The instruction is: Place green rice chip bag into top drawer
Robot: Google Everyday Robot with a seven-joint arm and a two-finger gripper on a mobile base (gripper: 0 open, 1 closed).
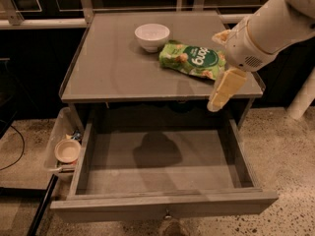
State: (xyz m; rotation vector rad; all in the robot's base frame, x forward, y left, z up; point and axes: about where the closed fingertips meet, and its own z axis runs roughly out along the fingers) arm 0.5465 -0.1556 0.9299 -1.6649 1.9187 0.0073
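The green rice chip bag [193, 59] lies flat on the grey table top [113, 68], right of centre, just right of the white bowl [152, 35]. The top drawer [162, 205] is pulled fully open below the table and shows nothing inside; its small knob [167, 214] sits at the middle of the front panel. My gripper [222, 91] hangs from the white arm [270, 31] at the table's front right edge. It is just right of and in front of the bag, above the drawer's back right corner, and holds nothing.
A translucent plastic bin [55, 136] stands on the floor left of the drawer with a small round cup [67, 150] in it. A black cable [15, 154] runs over the speckled floor at the left. Dark cabinets stand behind the table.
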